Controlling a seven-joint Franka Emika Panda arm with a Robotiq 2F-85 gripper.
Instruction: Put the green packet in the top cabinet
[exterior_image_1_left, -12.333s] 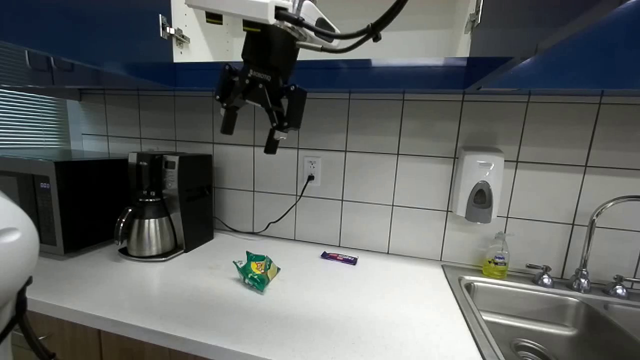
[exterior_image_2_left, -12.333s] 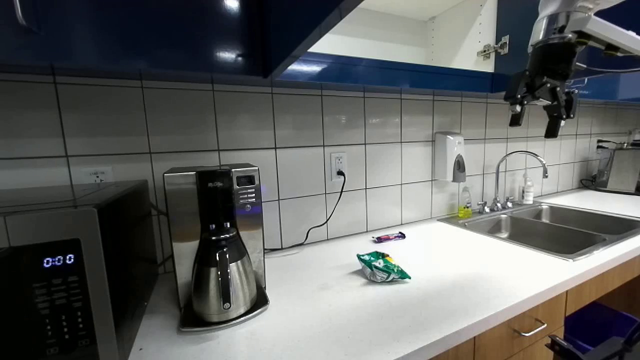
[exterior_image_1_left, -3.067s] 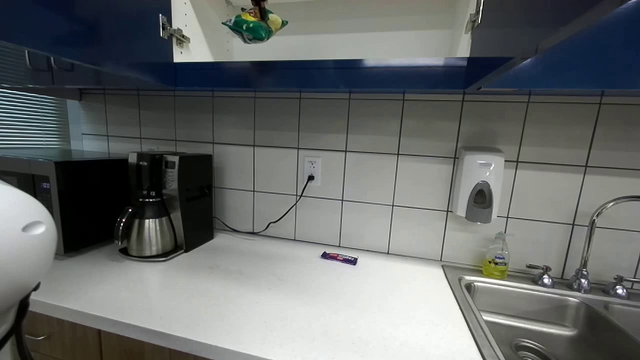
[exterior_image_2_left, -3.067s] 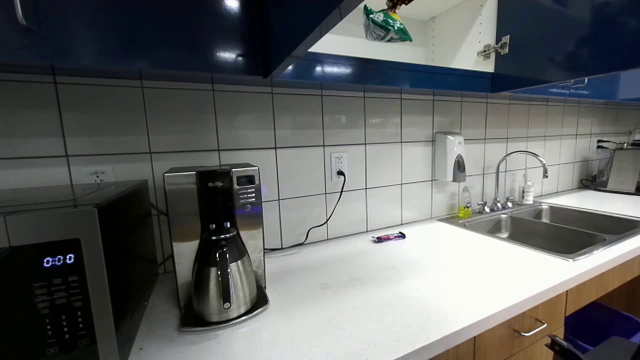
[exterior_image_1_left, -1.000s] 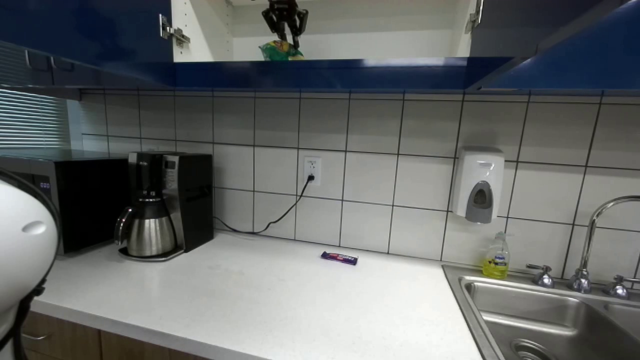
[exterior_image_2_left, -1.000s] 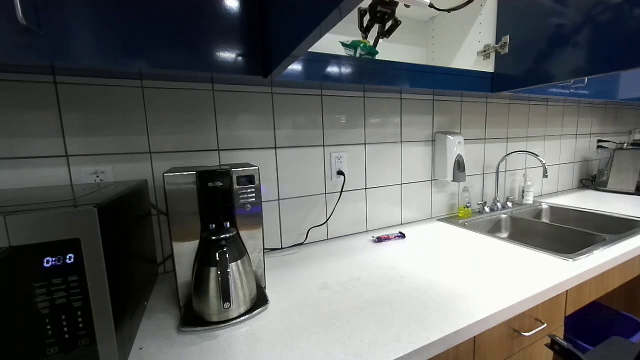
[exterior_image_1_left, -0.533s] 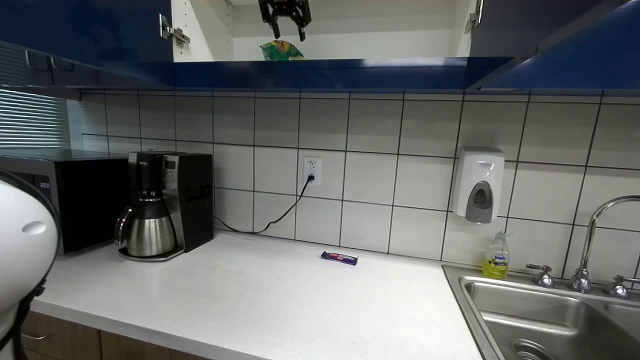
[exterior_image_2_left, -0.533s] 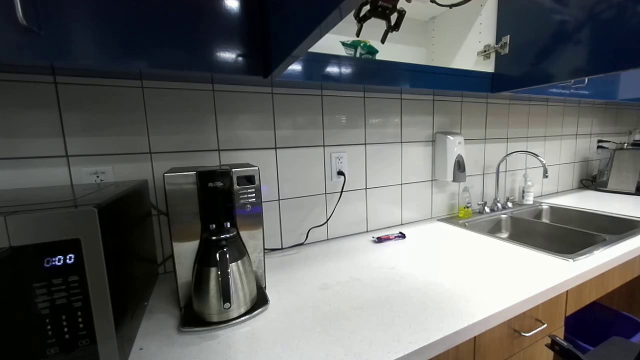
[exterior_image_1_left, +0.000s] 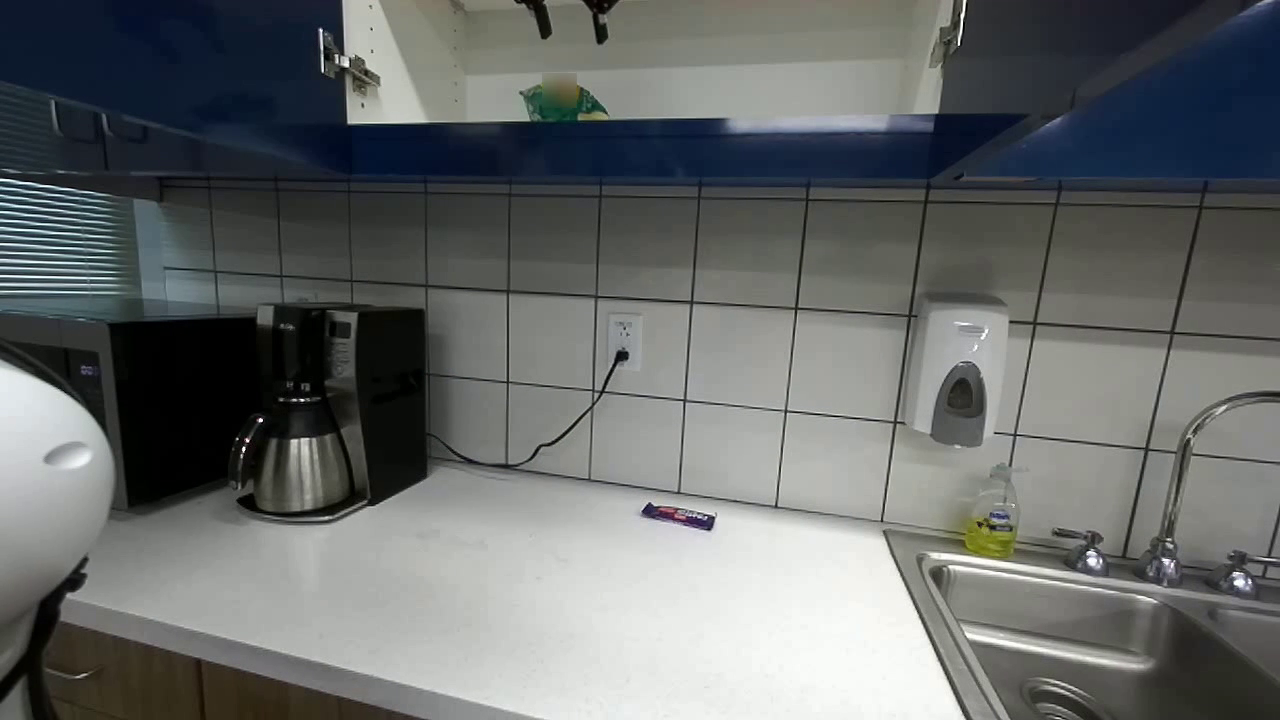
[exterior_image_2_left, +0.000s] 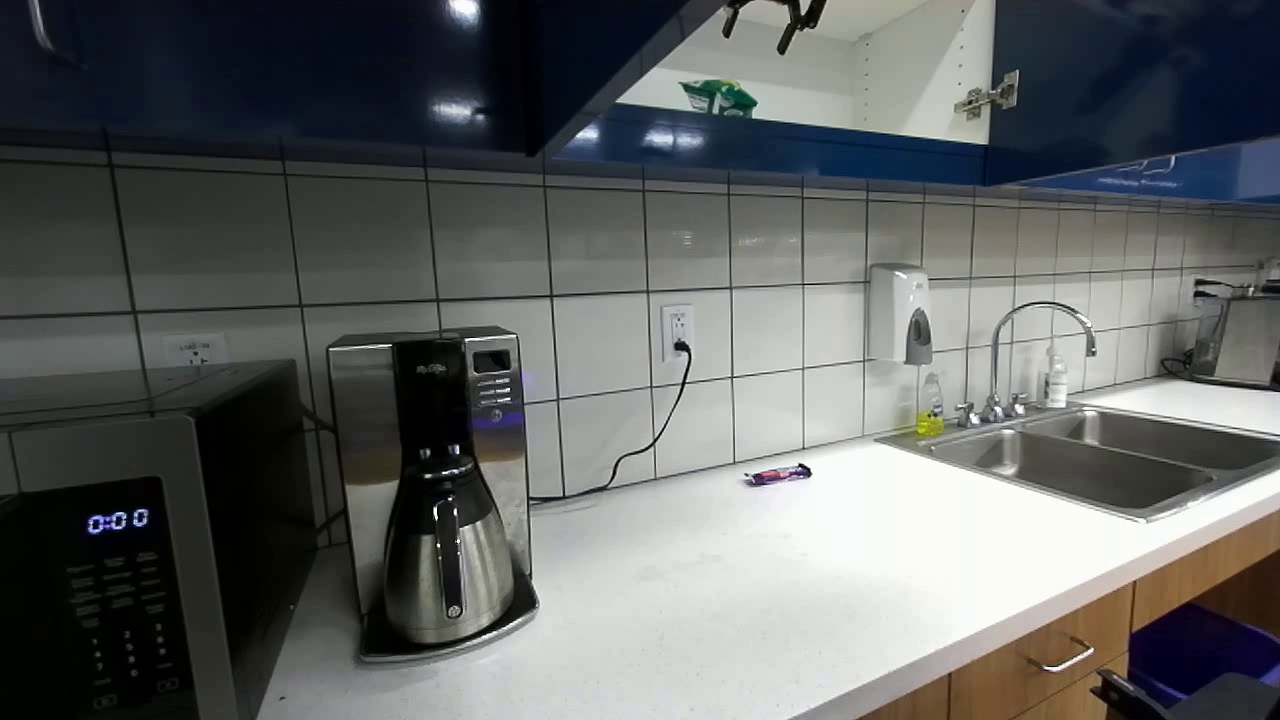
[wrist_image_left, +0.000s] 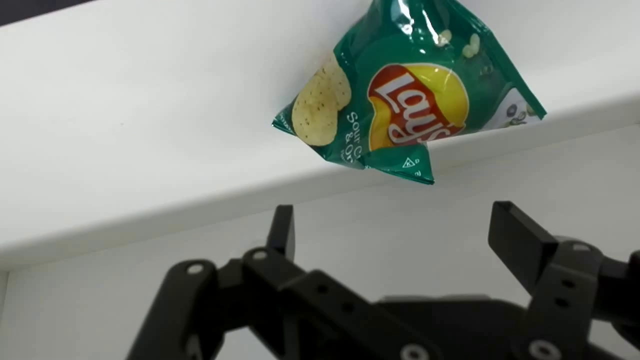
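Green packet (wrist_image_left: 410, 92) sits inside the top cabinet (exterior_image_1_left: 640, 150). My gripper (wrist_image_left: 393, 210) has jaws apart. Below the cabinet: tiled wall (exterior_image_1_left: 745, 350), white counter (exterior_image_1_left: 560, 600), purple bar (exterior_image_1_left: 679, 516) on it.

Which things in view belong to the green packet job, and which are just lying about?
Part of the job:
green packet
top cabinet, with the packet inside
gripper, open and empty

Just lying about:
purple-wrapped bar
coffee maker
microwave
bottle of yellow liquid

White rounded arm (exterior_image_1_left: 45, 500), oval dimple (exterior_image_1_left: 68, 456), black cable (exterior_image_1_left: 46, 622), black end effector (wrist_image_left: 392, 222), round pale screws (wrist_image_left: 414, 352), blocky fingers (wrist_image_left: 521, 245)
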